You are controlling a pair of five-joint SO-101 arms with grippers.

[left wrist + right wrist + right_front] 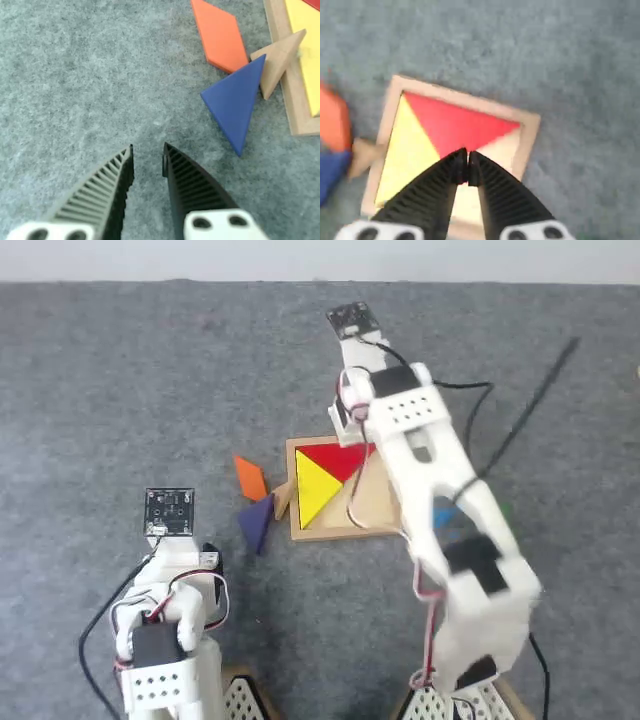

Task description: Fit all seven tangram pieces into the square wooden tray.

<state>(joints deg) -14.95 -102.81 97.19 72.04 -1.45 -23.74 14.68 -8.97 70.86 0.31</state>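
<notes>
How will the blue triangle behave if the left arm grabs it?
The blue triangle looks like a painted wooden slab: probably stiff, light. Flat on the carpet, unlikely to roll. The plain wooden triangle seems to touch its tip and may shift.

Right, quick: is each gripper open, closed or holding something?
Left gripper: slightly open, empty, over the grey mat.
Right gripper: closed, holding nothing, above the square wooden tray.

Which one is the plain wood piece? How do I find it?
Find the square wooden tray in the middle of the grey mat. On its side by the yellow triangle, a small triangle pokes over the rim, against the blue triangle. It is bare wood, unlike the blue one and the orange piece.
</notes>
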